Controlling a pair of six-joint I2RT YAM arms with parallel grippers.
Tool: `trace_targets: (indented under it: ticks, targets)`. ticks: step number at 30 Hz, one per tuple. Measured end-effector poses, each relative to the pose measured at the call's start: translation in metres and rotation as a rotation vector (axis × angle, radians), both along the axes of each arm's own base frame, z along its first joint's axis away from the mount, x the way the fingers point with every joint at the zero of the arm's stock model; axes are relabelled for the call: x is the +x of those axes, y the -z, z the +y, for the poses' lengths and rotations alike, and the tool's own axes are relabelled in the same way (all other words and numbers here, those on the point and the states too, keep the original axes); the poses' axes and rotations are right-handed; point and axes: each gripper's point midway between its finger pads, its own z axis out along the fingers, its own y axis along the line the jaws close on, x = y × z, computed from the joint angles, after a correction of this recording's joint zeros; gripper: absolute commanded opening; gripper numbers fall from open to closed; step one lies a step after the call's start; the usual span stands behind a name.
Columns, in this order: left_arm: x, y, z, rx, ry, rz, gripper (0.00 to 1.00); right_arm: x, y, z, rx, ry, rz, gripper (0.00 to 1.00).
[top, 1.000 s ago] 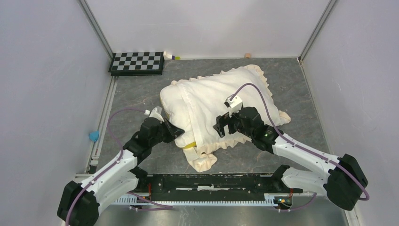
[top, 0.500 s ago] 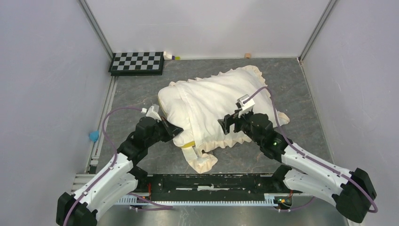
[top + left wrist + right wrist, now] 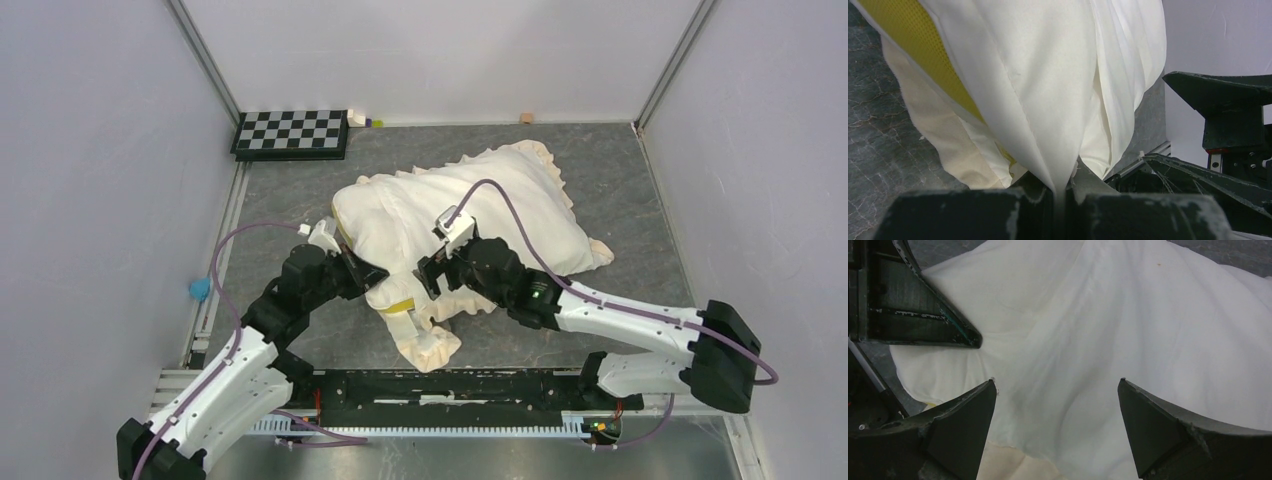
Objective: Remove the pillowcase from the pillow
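The right claw [image 3: 1057,382] is noted as having been swung leftward across the bundle within the last second; it is now held spread above cream cloth close to the left claw [image 3: 1060,192], with nothing gripped. The left claw is seen pinched on a fold of white fabric beside the yellow band [image 3: 913,45], judged to be the near-left corner of the pillow [image 3: 362,215]. The pillow lies mid-worktop [image 3: 290,200], mostly sheathed in the pillowcase [image 3: 510,200]; a fresh grip nearer the open hem is presumed, and removal is hardly begun.
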Motion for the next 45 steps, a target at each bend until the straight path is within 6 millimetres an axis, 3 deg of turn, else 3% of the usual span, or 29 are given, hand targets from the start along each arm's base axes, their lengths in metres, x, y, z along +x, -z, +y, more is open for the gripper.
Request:
trace_targets:
  ticks: [4, 8, 14, 18, 24, 26, 30, 34, 39, 45]
  targets:
    - [-0.002, -0.001, 0.001, 0.001, 0.001, 0.002, 0.02, 0.001, 0.001, 0.022, -0.025, -0.012, 0.0, 0.98]
    - [-0.004, 0.0, 0.002, 0.003, 0.001, 0.006, 0.02, 0.004, 0.017, 0.032, -0.093, 0.01, 0.01, 0.98]
    - [-0.005, -0.003, 0.009, 0.045, -0.012, 0.005, 0.02, 0.023, 0.033, 0.013, -0.197, 0.166, -0.025, 0.99]
    - [-0.005, -0.011, 0.018, 0.089, -0.032, -0.014, 0.02, 0.04, 0.049, -0.026, -0.253, 0.292, -0.037, 0.98]
    - [-0.008, -0.032, 0.041, 0.2, -0.079, -0.057, 0.02, 0.071, 0.084, -0.146, -0.286, 0.566, 0.039, 0.98]
    - [-0.007, -0.045, 0.048, 0.242, -0.091, -0.083, 0.02, 0.075, 0.083, -0.165, -0.266, 0.617, 0.058, 0.98]
    - [-0.006, -0.067, 0.056, 0.273, -0.111, -0.132, 0.02, 0.084, 0.078, -0.181, -0.215, 0.662, 0.083, 0.98]
    - [-0.01, -0.068, 0.059, 0.281, -0.109, -0.139, 0.02, 0.082, 0.073, -0.183, -0.184, 0.647, 0.093, 0.98]
    - [-0.013, -0.072, 0.059, 0.267, -0.102, -0.152, 0.02, 0.072, 0.051, -0.175, -0.121, 0.547, 0.07, 0.97]
    - [-0.012, -0.066, 0.054, 0.257, -0.081, -0.143, 0.02, 0.048, 0.026, -0.146, -0.064, 0.287, 0.055, 0.97]
